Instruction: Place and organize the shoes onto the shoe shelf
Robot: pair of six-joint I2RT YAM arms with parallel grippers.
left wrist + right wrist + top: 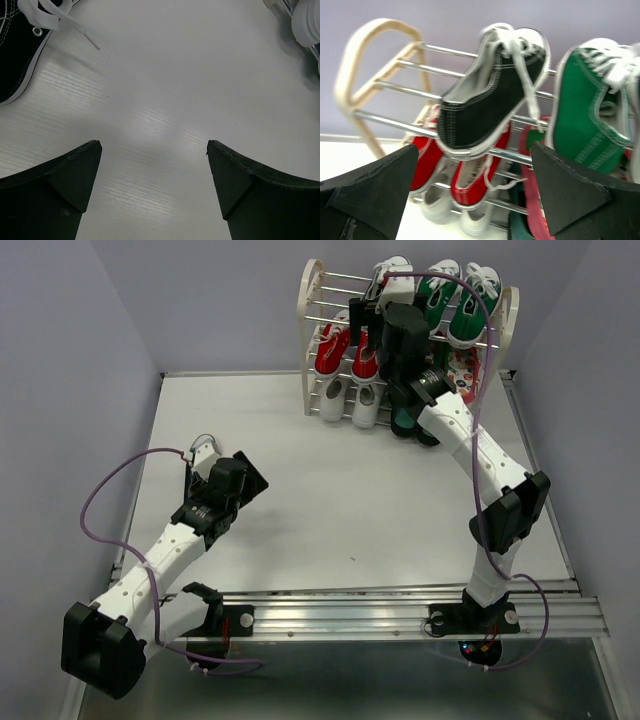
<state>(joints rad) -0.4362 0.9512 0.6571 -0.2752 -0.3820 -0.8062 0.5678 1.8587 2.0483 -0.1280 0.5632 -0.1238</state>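
Observation:
The cream shoe shelf (311, 300) stands at the back of the table. One black sneaker (490, 100) with a white sole lies tilted on the top rods, just beyond my open right gripper (475, 147), which touches nothing. Red sneakers (480, 175) fill the tier below, and white ones (437, 200) sit at the bottom. From above, the right gripper (368, 315) hangs in front of the top tier. My left gripper (152, 145) is open and low over bare table. Another black sneaker (15, 55) lies ahead and to its left, largely hidden under the arm from above.
Green sneakers (455, 300) take up the right half of the upper tiers. A pink patterned shoe (462, 370) sits below them. Dark green shoes sit on the shelf's bottom tier, under the right arm. Grey walls enclose the table.

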